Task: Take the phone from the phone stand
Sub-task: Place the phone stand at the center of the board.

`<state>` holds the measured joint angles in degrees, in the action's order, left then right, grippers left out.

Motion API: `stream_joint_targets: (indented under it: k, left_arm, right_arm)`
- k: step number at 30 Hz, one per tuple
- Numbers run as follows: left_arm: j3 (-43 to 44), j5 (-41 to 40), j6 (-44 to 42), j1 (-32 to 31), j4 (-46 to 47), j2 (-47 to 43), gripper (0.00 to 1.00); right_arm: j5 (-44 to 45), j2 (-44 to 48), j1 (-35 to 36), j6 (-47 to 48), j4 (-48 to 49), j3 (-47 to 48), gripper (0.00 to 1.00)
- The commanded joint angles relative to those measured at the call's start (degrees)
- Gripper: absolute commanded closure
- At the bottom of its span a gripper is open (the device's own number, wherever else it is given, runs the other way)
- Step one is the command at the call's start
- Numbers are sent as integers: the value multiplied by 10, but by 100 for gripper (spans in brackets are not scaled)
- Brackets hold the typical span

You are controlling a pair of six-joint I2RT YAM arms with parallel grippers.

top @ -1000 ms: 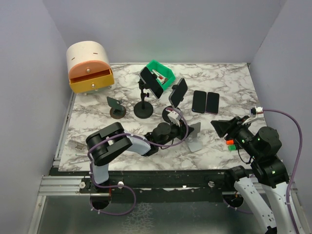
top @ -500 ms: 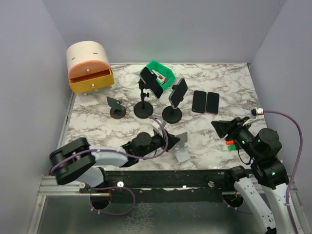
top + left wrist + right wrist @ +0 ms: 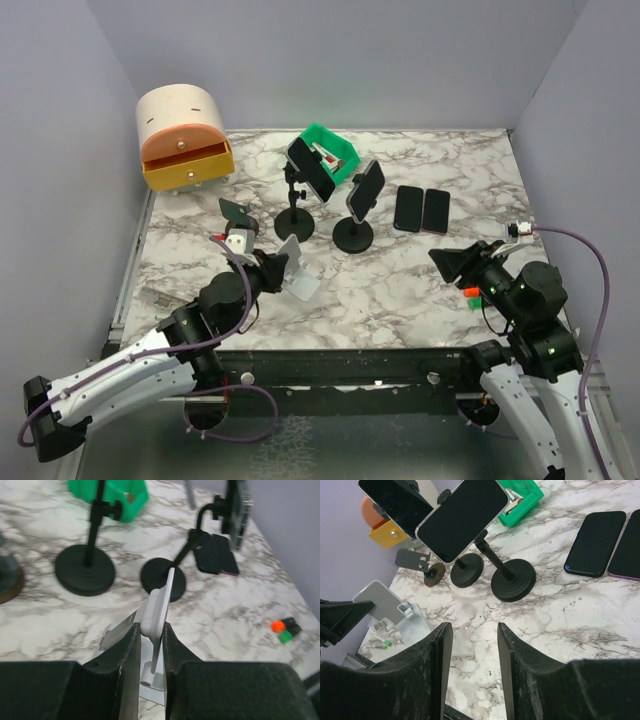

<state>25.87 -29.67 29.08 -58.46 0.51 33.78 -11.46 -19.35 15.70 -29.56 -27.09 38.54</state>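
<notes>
Marble table (image 3: pixel 440 290) has a dark, shiny phone (image 3: pixel 462 517) with a pale edge, clipped tilted on a black stand (image 3: pixel 513 580) mid-table. Left gripper (image 3: pixel 150 630) pinches a small grey stand (image 3: pixel 160 600). Right gripper (image 3: pixel 473 627) is partly open, empty.

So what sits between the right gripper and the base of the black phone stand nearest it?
Only bare marble table between right gripper and stand base, per the top external view; two flat phones lie farther back.

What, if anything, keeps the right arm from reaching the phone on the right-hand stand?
Probably nothing, so yes: the right gripper is open, nothing stands between it and the phone, and the flat phones lie off to one side.
</notes>
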Motion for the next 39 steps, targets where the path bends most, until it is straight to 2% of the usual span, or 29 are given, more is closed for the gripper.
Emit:
stream_joint_targets:
  k: [1,3,8,10,14,17,24,27,39]
  left_arm:
    - [39,-118,16,50,-180,-12,100]
    - [41,-91,16,106,-178,6,100]
    - [48,41,33,304,-119,82,100]
    - [50,65,38,353,-101,98,100]
    - [51,72,31,412,-93,94,100]
    - [35,45,18,431,-71,85,100]
    - [-47,21,-12,452,94,56,100]
    - [-65,2,-33,461,131,62,100]
    - [-104,42,-23,511,235,128,100]
  right_arm:
    - [-18,3,4,-11,31,-18,55]
    - [-22,3,4,-14,39,-25,55]
    - [-32,7,4,-24,56,-49,55]
    - [-32,10,4,-26,56,-55,55]
    - [-29,12,9,-26,47,-50,55]
    - [-17,9,19,-21,50,-44,55]
    - [5,13,37,-4,38,-35,55]
    - [6,21,38,-4,35,-36,55]
    - [8,34,44,-7,41,-46,55]
